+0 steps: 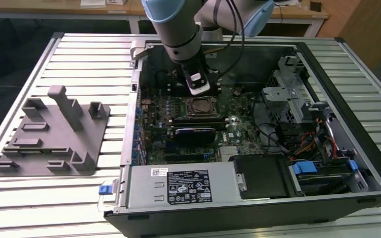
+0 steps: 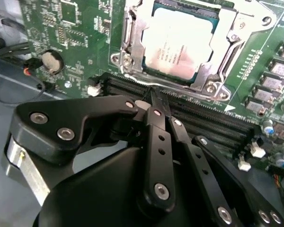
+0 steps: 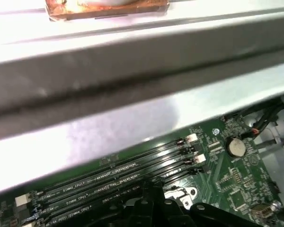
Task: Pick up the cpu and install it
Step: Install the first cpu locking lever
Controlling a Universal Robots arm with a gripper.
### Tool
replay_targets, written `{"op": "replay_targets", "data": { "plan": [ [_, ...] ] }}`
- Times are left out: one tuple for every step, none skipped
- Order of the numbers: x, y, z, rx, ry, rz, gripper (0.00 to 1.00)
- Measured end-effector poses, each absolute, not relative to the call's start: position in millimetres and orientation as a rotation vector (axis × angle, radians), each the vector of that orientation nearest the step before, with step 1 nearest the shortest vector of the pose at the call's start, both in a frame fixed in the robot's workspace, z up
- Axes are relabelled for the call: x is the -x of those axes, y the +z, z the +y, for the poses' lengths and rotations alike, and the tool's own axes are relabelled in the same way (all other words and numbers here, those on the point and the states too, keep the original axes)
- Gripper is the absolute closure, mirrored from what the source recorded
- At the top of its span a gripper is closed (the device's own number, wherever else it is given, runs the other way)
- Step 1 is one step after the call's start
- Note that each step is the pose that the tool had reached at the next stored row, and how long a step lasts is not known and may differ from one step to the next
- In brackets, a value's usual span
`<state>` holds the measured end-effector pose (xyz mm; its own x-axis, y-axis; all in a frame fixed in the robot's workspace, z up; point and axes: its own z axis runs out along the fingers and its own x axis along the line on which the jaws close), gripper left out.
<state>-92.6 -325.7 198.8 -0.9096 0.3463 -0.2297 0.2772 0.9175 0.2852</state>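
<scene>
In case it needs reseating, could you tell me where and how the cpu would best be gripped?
Probably by two opposite edges of the cpu, coming straight down from above. It lies flat in the socket with the metal frame close around its rim, so there is no access from the side, and only the flat silvery top is exposed. The gripper sits beside it over the memory slots.

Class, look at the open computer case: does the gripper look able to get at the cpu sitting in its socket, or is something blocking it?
Probably yes. The cpu lies face up in the socket, nothing over it, and the gripper hangs close beside it above the memory slots.
</scene>
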Motion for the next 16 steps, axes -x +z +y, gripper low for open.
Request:
{"op": "replay_targets", "data": {
  "plan": [
    [93,202,-326,-0.465,0.359,2.802,0.89],
    [93,205,-326,-0.466,0.358,2.801,0.89],
    [93,207,-326,-0.466,0.358,2.801,0.89],
    [93,210,-326,-0.466,0.358,2.801,0.89],
    [93,213,-326,-0.467,0.358,2.801,0.89],
    [93,215,-326,-0.467,0.358,2.801,0.89],
    [93,217,-326,-0.468,0.358,2.801,0.89],
    [93,218,-326,-0.468,0.358,2.801,0.89],
    [93,218,-326,-0.468,0.358,2.801,0.89],
    [93,218,-326,-0.468,0.358,2.801,0.89],
    [93,218,-326,-0.469,0.358,2.801,0.89],
    [93,218,-326,-0.469,0.358,2.801,0.89],
    [93,218,-326,-0.469,0.357,2.801,0.89],
    [92,218,-326,-0.468,0.354,2.802,0.89],
    [92,218,-326,-0.469,0.348,2.805,0.89],
    [91,217,-326,-0.469,0.34,2.81,0.89]
  ]
}}
